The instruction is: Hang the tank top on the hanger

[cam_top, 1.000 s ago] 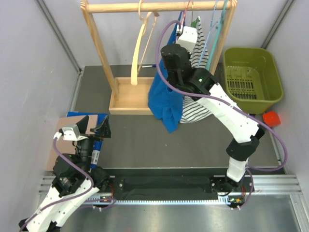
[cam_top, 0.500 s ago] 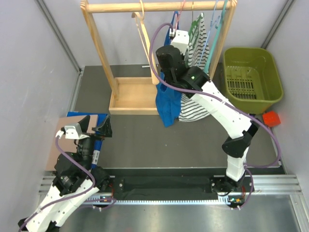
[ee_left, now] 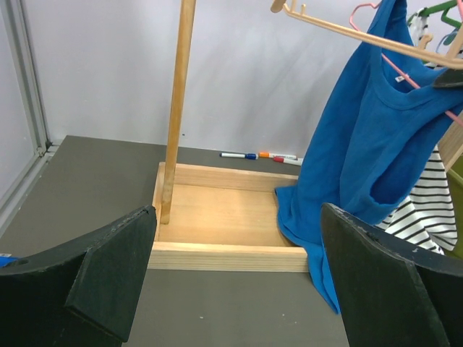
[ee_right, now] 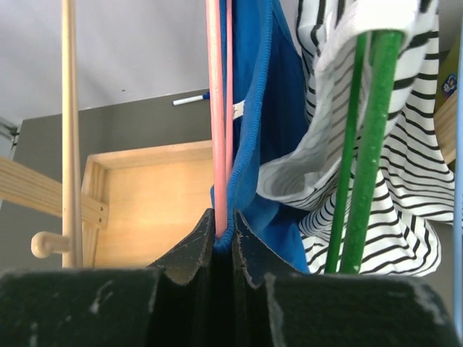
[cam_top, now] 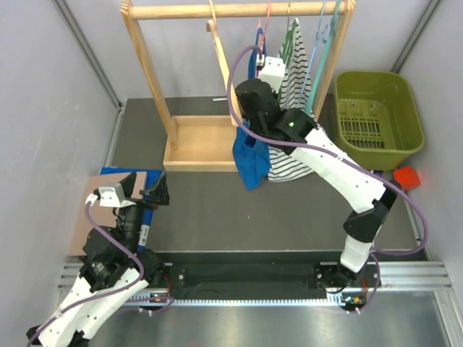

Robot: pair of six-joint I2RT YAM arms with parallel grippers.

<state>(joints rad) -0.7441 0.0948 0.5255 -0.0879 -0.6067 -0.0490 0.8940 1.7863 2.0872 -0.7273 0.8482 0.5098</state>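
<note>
The tank top hangs under the rack, falling below my right hand. Its lower end reaches past the corner of the rack's wooden tray. The pink hanger rises straight up out of that hand. The hand is pinched narrow on the wire, and the tank top's blue edge is caught in the same pinch. Just right of the hand are a green hanger and a striped top. To its left a wooden hanger hangs from the bar. My left hand is spread wide and holds nothing, facing the tray and well apart from the rack across the dark bench.
</note>
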